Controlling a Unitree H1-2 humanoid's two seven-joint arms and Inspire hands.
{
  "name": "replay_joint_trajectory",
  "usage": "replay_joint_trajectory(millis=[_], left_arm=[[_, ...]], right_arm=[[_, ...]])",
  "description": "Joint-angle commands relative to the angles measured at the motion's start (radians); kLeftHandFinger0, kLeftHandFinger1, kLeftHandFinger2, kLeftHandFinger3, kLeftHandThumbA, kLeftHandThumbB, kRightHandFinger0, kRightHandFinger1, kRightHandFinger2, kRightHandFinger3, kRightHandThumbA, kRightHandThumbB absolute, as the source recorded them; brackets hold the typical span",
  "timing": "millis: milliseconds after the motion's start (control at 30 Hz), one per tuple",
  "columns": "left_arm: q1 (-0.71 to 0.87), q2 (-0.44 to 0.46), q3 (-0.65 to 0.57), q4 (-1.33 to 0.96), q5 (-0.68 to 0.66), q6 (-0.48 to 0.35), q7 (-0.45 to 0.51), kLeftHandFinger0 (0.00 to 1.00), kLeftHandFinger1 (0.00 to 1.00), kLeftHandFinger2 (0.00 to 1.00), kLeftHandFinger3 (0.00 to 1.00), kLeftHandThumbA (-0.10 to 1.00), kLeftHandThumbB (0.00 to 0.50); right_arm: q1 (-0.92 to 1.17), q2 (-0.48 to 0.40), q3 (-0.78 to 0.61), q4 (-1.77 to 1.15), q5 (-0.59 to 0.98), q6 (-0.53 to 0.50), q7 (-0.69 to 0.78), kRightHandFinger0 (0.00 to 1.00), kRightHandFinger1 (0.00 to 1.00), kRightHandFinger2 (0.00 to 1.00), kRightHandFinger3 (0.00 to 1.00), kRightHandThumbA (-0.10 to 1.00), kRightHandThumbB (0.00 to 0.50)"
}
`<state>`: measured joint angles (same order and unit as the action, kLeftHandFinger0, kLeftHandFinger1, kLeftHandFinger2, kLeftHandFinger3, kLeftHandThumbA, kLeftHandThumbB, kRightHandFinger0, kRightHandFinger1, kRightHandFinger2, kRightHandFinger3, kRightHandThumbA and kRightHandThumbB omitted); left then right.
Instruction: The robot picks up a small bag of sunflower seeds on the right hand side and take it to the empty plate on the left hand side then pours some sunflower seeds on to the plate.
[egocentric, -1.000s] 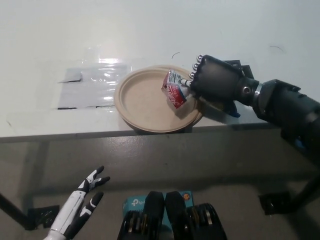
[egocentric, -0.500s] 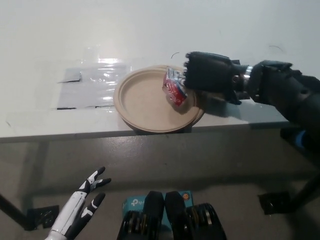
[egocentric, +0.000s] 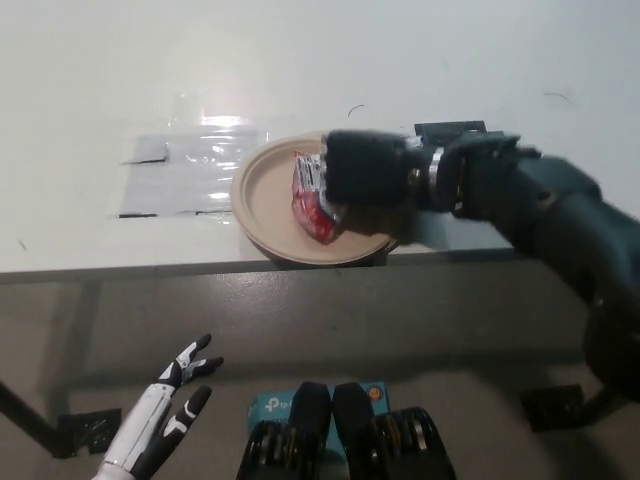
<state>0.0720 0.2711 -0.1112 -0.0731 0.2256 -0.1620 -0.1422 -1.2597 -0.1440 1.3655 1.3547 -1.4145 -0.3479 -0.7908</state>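
Black and blurred at its edges, the right hand (egocentric: 365, 168) hangs over the right half of the plate (egocentric: 262, 205), its fingers wrapped round the bag of sunflower seeds (egocentric: 310, 195). The bag is red and white, held on its side at the hand's left edge, with its lower red end hanging down close over the plate's inner surface; whether it touches the plate cannot be told. No seeds can be made out on the plate. The plate is tan and round, sitting near the front edge of the white table (egocentric: 450, 60), and the right arm reaches across it from the picture's right. Just left of the plate a clear plastic sheet (egocentric: 185, 170) lies flat on the table, catching a bright glare. A dark flat piece (egocentric: 450, 129) shows behind the wrist. The white left hand (egocentric: 170, 400) rests low at the lower left, below the table's edge, holding nothing with its fingers spread apart.
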Motion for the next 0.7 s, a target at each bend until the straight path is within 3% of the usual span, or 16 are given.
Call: replay_joint_trajectory(millis=[0,33,100,167,200,267,333,367,433,467,533,667], left_arm=[[0.003,0.003,0.005,-0.039,0.006,-0.029,0.009,1.00,0.86,0.84,1.00,1.00,0.209],[0.002,0.003,0.005,-0.039,0.001,-0.027,0.006,1.00,0.86,0.84,1.00,1.00,0.218],[0.002,0.003,0.005,-0.039,0.004,-0.033,0.008,1.00,0.86,0.84,1.00,1.00,0.223],[0.002,0.003,0.005,-0.037,0.003,-0.036,0.008,1.00,0.86,0.84,1.00,1.00,0.227],[-0.003,0.004,0.008,-0.039,-0.004,-0.029,0.004,1.00,0.86,0.84,1.00,1.00,0.234],[-0.002,0.004,0.008,-0.043,0.001,-0.022,0.003,1.00,0.86,0.84,1.00,1.00,0.236],[-0.001,0.004,0.005,-0.042,0.002,-0.024,0.002,1.00,0.86,0.85,1.00,1.00,0.227],[-0.001,0.003,0.005,-0.040,0.003,-0.028,0.003,1.00,0.86,0.84,1.00,1.00,0.227],[-0.001,0.003,0.004,-0.039,0.005,-0.028,0.005,1.00,0.85,0.83,1.00,1.00,0.232],[-0.001,0.007,0.003,-0.044,0.006,-0.020,-0.001,1.00,0.85,0.84,1.00,1.00,0.239],[-0.002,0.007,0.001,-0.043,0.003,-0.024,-0.003,1.00,0.85,0.83,1.00,1.00,0.232],[-0.005,0.008,-0.002,-0.039,0.002,-0.030,-0.006,1.00,0.85,0.83,1.00,1.00,0.220]], right_arm=[[0.047,0.006,0.017,0.027,-0.018,0.020,0.001,0.00,0.00,0.12,0.01,-0.01,0.380],[0.062,0.005,0.025,0.032,-0.024,0.027,0.011,0.00,0.00,0.14,0.00,0.12,0.430],[0.080,-0.004,0.032,0.031,-0.030,0.052,0.020,0.00,0.00,0.22,0.11,-0.02,0.406],[0.094,-0.015,0.029,0.032,-0.021,0.048,0.012,0.00,0.00,0.14,0.20,-0.06,0.394],[0.097,-0.020,0.024,0.036,-0.015,0.045,0.006,0.00,0.00,0.05,0.23,-0.07,0.414],[0.104,-0.032,0.026,0.041,-0.016,0.059,-0.004,0.00,0.00,0.00,0.27,-0.03,0.410],[0.102,-0.045,0.031,0.040,-0.021,0.071,-0.021,0.00,0.00,0.01,0.19,0.01,0.397],[0.095,-0.052,0.038,0.039,-0.028,0.087,-0.002,0.00,0.00,0.03,0.22,-0.01,0.385],[0.069,-0.067,0.037,0.033,-0.024,0.071,0.014,0.00,0.00,0.01,0.19,-0.09,0.442],[0.059,-0.080,0.032,0.030,-0.017,0.066,0.015,0.00,0.00,0.00,0.17,-0.09,0.447],[0.024,-0.102,0.011,0.030,0.006,0.044,0.017,0.00,0.00,0.00,0.06,-0.10,0.384],[-0.054,-0.138,-0.010,0.013,0.021,0.043,0.032,0.00,0.00,0.01,0.00,-0.10,0.333]])
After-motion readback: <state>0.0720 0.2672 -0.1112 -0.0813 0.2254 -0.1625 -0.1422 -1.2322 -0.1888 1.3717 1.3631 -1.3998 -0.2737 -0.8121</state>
